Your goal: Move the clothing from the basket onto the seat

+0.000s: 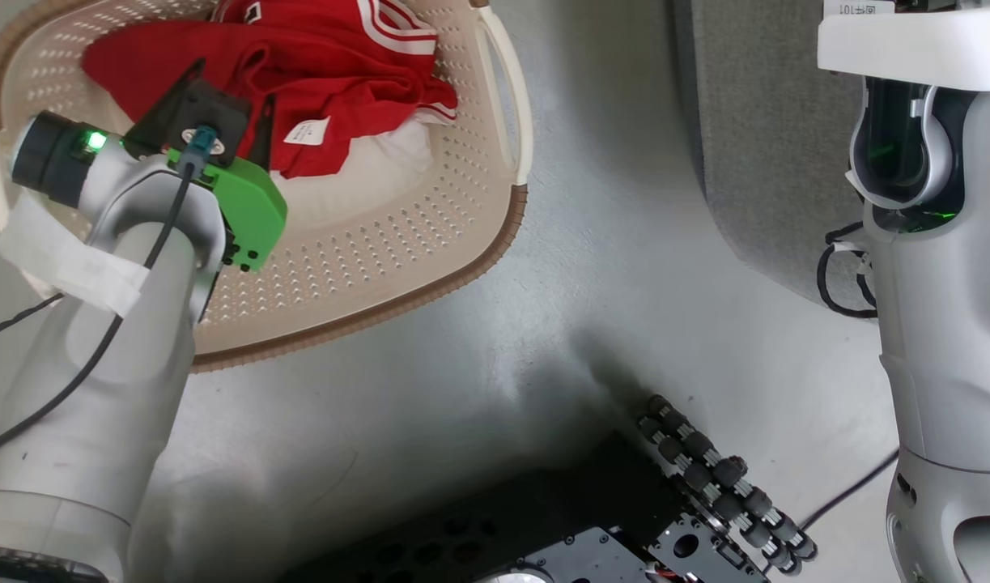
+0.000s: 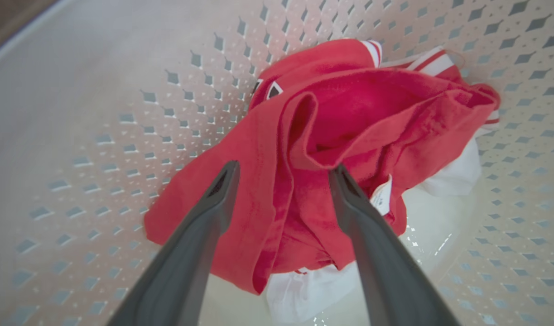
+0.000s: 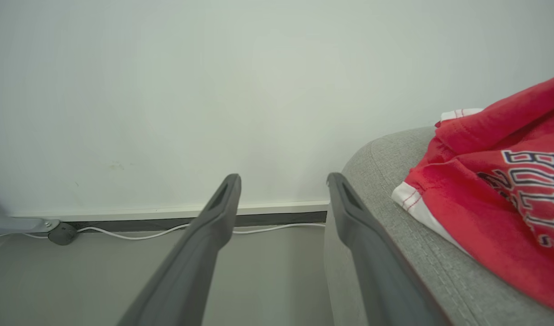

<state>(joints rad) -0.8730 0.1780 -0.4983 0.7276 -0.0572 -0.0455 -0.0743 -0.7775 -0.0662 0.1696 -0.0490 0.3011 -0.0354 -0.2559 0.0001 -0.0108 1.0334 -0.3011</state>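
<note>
The left gripper point(image 2: 284, 167) hangs inside the basket point(image 1: 462, 267), its fingers spread wide over the red clothing point(image 1: 316, 73) heaped against the far wall. The right gripper point(image 3: 283, 176), fingers apart and empty, hovers beside the sofa point(image 3: 385, 181), where a red jersey point(image 3: 508, 190) lies.

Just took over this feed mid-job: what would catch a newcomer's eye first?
A crumpled red garment lies in the cream perforated laundry basket, with the open left tool aimed at it. A red lettered jersey already lies on the grey sofa, beside the open right tool.
</note>
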